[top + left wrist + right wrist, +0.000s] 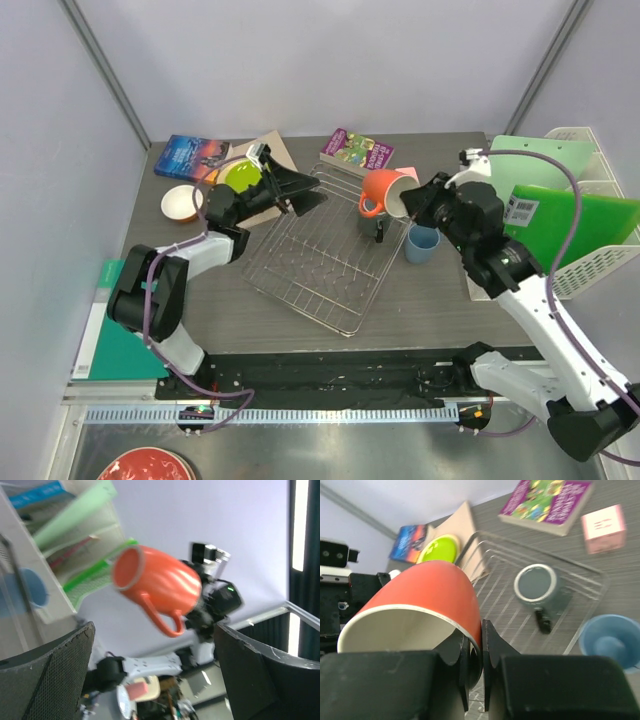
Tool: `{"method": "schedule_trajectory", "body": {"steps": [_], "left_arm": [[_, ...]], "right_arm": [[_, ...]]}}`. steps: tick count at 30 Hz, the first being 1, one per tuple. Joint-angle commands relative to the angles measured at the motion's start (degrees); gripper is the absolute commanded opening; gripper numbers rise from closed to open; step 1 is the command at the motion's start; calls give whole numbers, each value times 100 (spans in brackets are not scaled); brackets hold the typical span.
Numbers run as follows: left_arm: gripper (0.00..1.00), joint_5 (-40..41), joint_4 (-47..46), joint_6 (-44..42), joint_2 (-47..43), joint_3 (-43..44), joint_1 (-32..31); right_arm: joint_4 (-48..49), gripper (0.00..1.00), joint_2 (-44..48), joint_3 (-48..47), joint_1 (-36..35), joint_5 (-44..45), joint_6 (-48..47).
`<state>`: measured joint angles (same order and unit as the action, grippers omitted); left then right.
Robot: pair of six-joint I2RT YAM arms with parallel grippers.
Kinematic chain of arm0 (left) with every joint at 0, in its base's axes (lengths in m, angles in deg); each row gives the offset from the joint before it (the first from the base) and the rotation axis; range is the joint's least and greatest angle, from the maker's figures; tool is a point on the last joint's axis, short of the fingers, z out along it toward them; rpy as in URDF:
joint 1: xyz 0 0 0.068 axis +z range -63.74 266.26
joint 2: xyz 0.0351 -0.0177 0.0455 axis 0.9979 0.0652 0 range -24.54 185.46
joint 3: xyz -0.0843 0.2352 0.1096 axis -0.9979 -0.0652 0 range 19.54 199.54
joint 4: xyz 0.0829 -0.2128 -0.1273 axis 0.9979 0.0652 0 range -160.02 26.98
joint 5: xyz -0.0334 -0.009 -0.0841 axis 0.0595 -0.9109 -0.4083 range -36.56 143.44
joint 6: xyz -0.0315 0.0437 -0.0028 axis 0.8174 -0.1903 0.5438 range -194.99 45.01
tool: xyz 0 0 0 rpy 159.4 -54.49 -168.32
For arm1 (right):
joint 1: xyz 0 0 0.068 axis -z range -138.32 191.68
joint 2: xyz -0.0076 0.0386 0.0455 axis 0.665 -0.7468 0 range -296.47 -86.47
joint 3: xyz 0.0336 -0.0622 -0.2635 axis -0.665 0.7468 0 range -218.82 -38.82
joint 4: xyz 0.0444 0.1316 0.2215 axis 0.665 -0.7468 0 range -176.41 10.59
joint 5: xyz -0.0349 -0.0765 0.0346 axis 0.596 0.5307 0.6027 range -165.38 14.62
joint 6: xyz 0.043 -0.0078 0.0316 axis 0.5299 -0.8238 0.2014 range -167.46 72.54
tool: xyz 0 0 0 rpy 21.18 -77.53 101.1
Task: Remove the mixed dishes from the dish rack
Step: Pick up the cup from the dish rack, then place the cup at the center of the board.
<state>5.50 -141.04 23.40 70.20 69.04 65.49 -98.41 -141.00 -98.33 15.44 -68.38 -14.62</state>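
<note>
Pinching the orange mug (383, 188) by its rim: the right gripper (474, 645) has one finger inside the lip and one outside, clamped on the wall. The mug is lifted clear of the dish rack (320, 262), above its far right corner, tipped on its side with the mouth toward the right arm.

Dark grey mug (375, 228) stands mouth-up inside the rack, near the right edge, just below the held mug. Light blue mug (421, 243) sits upright on the table (300, 335), just outside the rack's right side. The rest of the rack shows bare wire.

Lime green plate (243, 177) lies on the beige board (278, 153) off the rack's far left corner — the small white bowl (181, 203), brown-orange at the rim, sits on the table further left.

Left gripper (305, 197) hangs at the rack's far left corner, fingers spread wide with nothing between them, aimed at the orange mug.

Further out: purple book (357, 150) behind the rack, pink cube (604, 522) beside it, blue book (190, 157) at far left, white basket (592, 262) with green boards at right.
</note>
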Motion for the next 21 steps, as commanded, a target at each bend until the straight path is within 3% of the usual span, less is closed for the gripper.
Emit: {"method": "schedule_trajectory", "body": {"steps": [1, 2, 6, 8, 12, 18, 21], "left_arm": [[100, 179, 1447, -1337, -516, 192, 56], [100, 363, 2486, -2053, -640, 201, 56], [100, 1127, 4629, -3655, -1360, 350, 38], [100, 1540, 5855, -4089, -1756, 577, 21], [100, 2707, 7335, -4837, -2310, 895, 3], [100, 3598, 8155, -5145, -3179, 694, 3], [100, 3932, 8507, -5172, -3339, 702, 3]], "right_arm": [[-1696, 1, 196, -983, -22, 1389, -401], [-2025, 1, 170, -1097, -13, 1696, -462], [-2968, 1, 257, -1047, -13, 2656, -542], [-3275, 1, 319, -862, -4, 2526, -288], [-3522, 1, 573, -47, -13, 1850, 187], [-3681, 1, 978, 729, -13, 1506, 671], [-3698, 1, 865, 660, -4, 1523, 706]]}}
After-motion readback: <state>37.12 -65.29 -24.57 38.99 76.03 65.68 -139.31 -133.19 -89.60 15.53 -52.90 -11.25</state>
